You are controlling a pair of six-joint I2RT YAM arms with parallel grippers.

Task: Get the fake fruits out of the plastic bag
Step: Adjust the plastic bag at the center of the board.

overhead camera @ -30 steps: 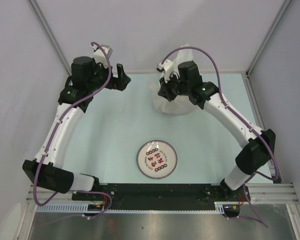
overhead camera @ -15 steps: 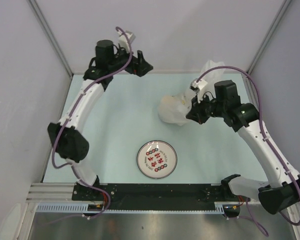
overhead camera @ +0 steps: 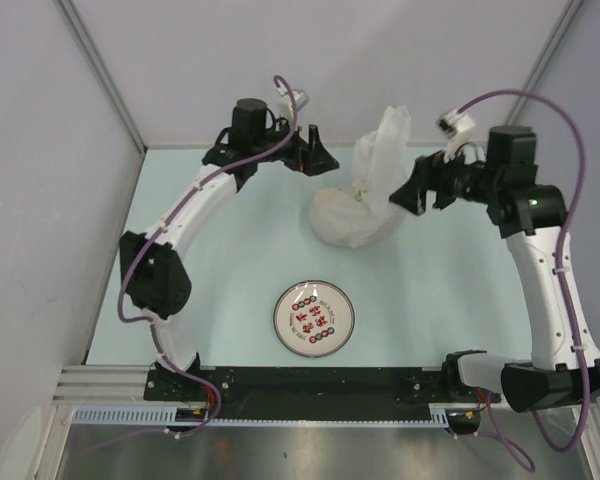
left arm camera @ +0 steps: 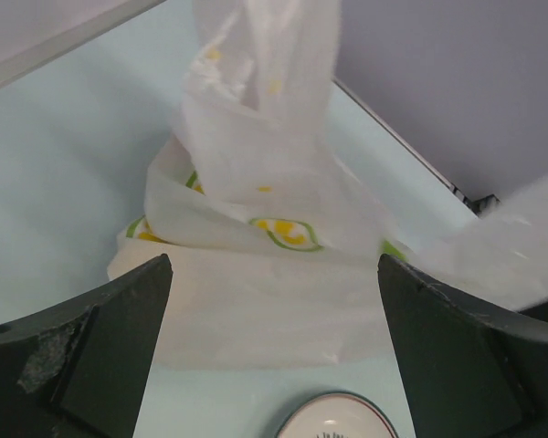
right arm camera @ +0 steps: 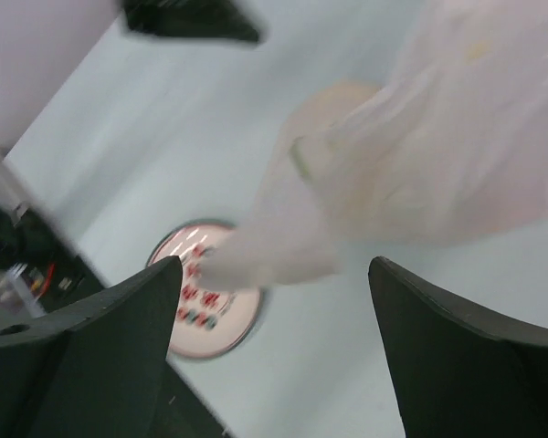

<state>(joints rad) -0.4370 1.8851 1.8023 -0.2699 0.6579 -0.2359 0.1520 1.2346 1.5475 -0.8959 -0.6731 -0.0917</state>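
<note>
The translucent white plastic bag (overhead camera: 363, 200) lies bunched at the back middle of the table, its handles (overhead camera: 390, 132) standing up. No fake fruits show as clear shapes; only yellow and green patches (left arm camera: 288, 233) show on the bag, and I cannot tell print from fruit. My left gripper (overhead camera: 316, 156) hangs open just left of the bag, which fills the left wrist view (left arm camera: 256, 274) ahead of the jaws. My right gripper (overhead camera: 416, 190) is open just right of the bag and holds nothing. In the blurred right wrist view the bag (right arm camera: 420, 155) is ahead of the jaws.
A round white plate with red marks (overhead camera: 315, 318) lies at the front middle, also seen in both wrist views (left arm camera: 338, 425) (right arm camera: 210, 292). Grey walls and metal frame posts close in the back and sides. The left gripper's dark tip (right arm camera: 192, 18) shows at the top of the right wrist view.
My right gripper has opened, let go of the bag and drawn back to the right. The left arm has swung right toward the bag. The bag's handles now stand upright.
</note>
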